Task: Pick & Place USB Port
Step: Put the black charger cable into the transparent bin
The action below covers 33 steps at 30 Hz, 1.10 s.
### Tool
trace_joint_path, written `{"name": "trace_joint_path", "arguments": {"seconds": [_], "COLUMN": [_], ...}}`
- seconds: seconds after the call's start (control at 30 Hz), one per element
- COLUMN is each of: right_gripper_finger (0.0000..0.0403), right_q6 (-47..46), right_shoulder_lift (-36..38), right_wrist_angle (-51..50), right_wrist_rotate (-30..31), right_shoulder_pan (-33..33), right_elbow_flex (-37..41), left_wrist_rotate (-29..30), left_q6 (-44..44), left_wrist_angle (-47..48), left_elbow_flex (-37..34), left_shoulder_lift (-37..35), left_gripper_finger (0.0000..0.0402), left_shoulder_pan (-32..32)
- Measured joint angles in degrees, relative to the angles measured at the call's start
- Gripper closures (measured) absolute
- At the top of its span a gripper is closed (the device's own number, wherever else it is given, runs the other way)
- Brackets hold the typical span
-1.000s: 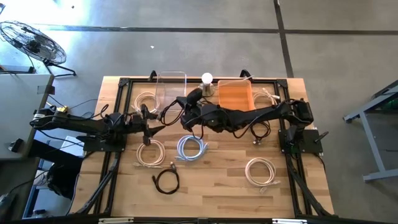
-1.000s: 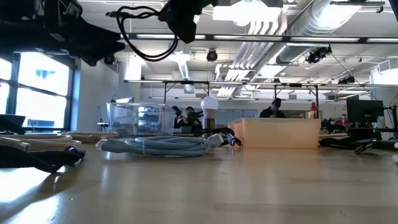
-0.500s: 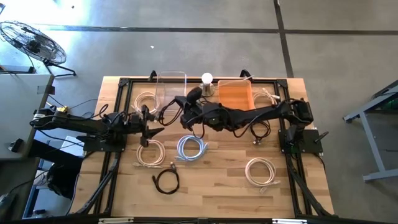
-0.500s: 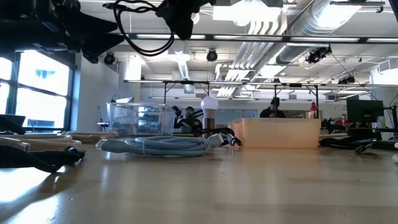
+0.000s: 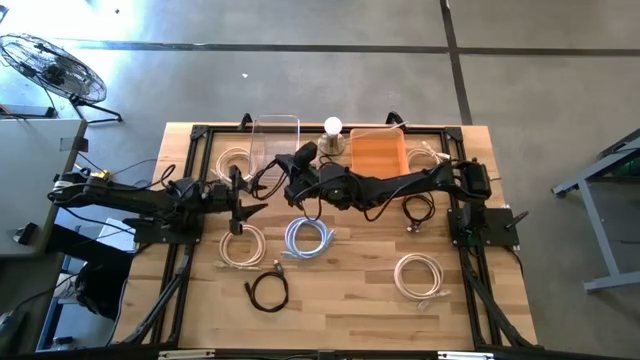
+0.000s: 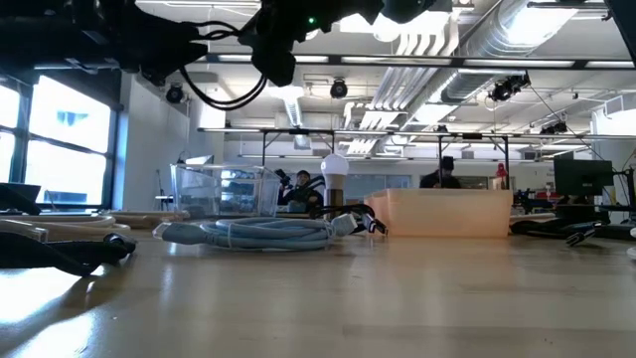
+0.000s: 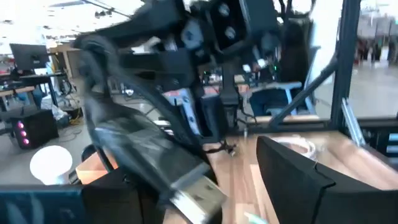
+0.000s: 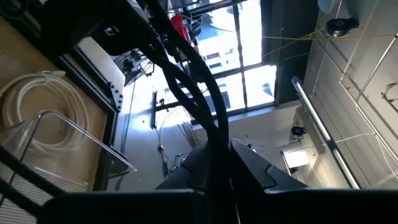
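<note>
The right gripper (image 5: 291,180) is clamped on a black cable (image 8: 198,93), carried aloft beside the clear bin (image 5: 275,135) — a hand-over or drop, I judge. The left gripper (image 5: 243,200) waits close by, jaws apart — next the plug (image 7: 198,198) must be lined up.

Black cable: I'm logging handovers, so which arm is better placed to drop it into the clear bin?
Right, probably. The right pincer is shut on the black cable and sits beside the clear bin. The left pincer is open and farther from the bin.
</note>
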<state>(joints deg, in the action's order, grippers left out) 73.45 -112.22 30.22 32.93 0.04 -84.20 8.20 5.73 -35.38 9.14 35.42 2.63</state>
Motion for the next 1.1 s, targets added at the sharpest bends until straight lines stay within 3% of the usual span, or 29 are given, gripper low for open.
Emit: {"name": "trace_joint_path", "arguments": {"seconds": [0.17,0.33,0.4,0.6,0.83,1.0,1.1], "right_gripper_finger": [0.0373,0.0372,0.0361,0.0323,0.0297,0.0275,0.0264], "right_q6": [0.3,1.0,-0.3,-1.4,-2.8,0.2,2.3], "right_shoulder_lift": [0.0,0.0,0.0,0.0,0.0,0.1,0.2], "right_wrist_angle": [0.1,0.3,0.9,0.8,0.1,0.1,0.1], "right_wrist_rotate": [2.7,4.8,6.1,9.0,12.2,21.2,28.6], "right_shoulder_pan": [0.7,1.7,1.9,2.3,5.6,8.6,10.1], "right_elbow_flex": [0.0,-0.1,-0.1,-0.1,-0.1,-0.1,-0.1], "left_wrist_rotate": [1.3,1.7,1.6,4.8,7.9,8.7,12.9], "left_q6": [2.8,10.9,12.3,14.6,16.8,18.1,21.2], "left_wrist_angle": [4.8,6.0,6.2,12.1,12.5,12.5,14.2], "left_elbow_flex": [2.9,5.0,5.7,8.2,8.2,8.2,8.2], "left_shoulder_lift": [4.0,6.7,6.9,6.6,6.6,6.6,6.5], "left_gripper_finger": [0.022,0.0356,0.0386,0.0396,0.0399,0.04,0.0401], "left_shoulder_pan": [0.0,0.0,0.0,0.0,0.0,0.0,0.0]}}
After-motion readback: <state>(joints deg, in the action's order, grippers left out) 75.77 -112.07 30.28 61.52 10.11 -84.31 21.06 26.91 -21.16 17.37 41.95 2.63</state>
